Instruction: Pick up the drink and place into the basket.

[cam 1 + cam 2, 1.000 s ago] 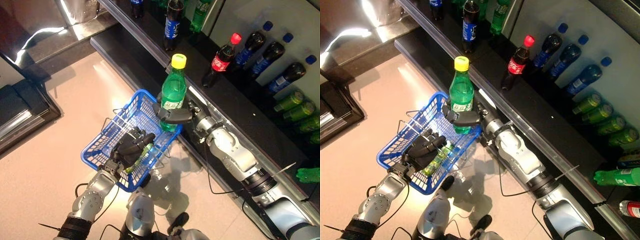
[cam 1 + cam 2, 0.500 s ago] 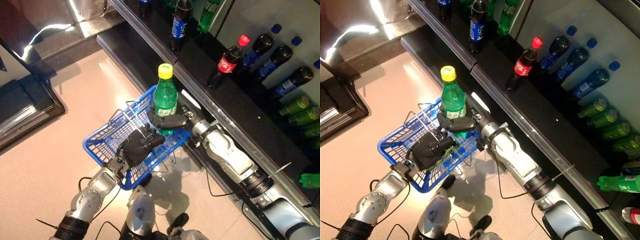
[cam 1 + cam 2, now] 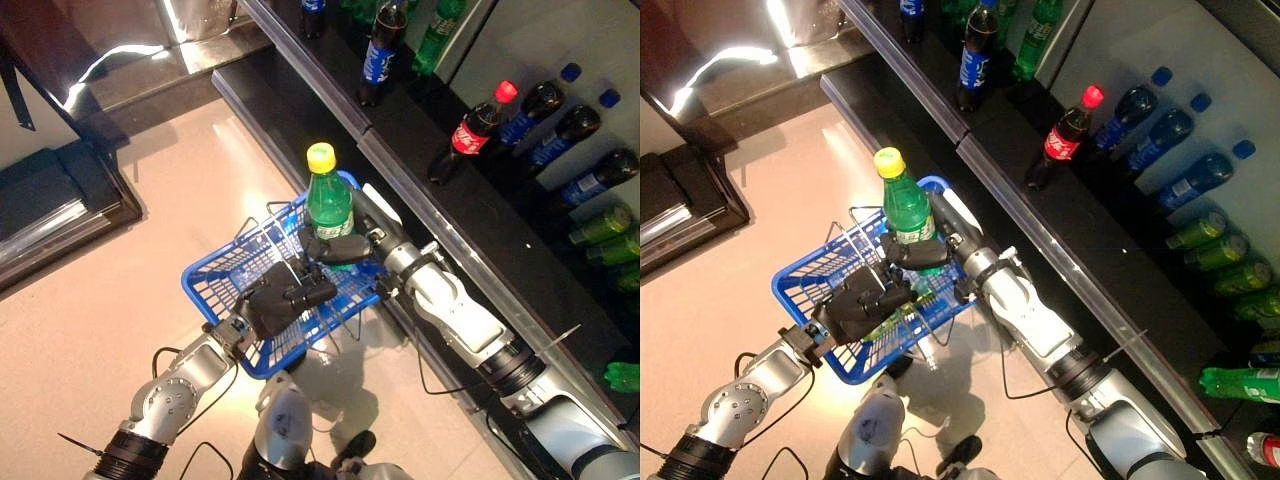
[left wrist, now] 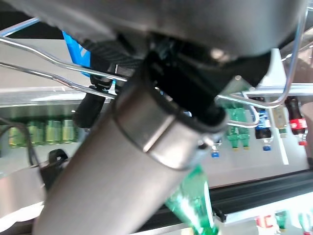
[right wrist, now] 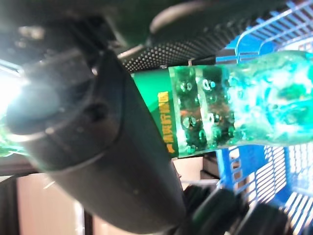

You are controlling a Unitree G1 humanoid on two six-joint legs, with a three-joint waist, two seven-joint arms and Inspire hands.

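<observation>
My right hand [image 3: 335, 248] is shut on a green drink bottle [image 3: 328, 205] with a yellow cap, held upright over the far right part of the blue wire basket [image 3: 216, 277]. Most of it sits above the basket's rim. The right wrist view shows the thumb [image 5: 98, 147] curled across the green bottle [image 5: 234, 103] with blue mesh behind. My left hand [image 3: 285, 296] is shut on the basket's wire handles [image 3: 262, 235] and carries it above the floor. Another green bottle [image 3: 890, 322] lies inside the basket, partly under my left hand.
A dark shelf edge [image 3: 400, 190] runs diagonally just right of the basket. On it stand cola bottles [image 3: 478, 120] and several dark and green bottles [image 3: 600, 225]. A pale tiled floor [image 3: 90, 300] lies left of the basket, with a dark cabinet base [image 3: 60, 200] at the far left.
My right hand has carried the green bottle down and left, lower over the basket. The left hand keeps hold of the handles. The camera has shifted slightly.
</observation>
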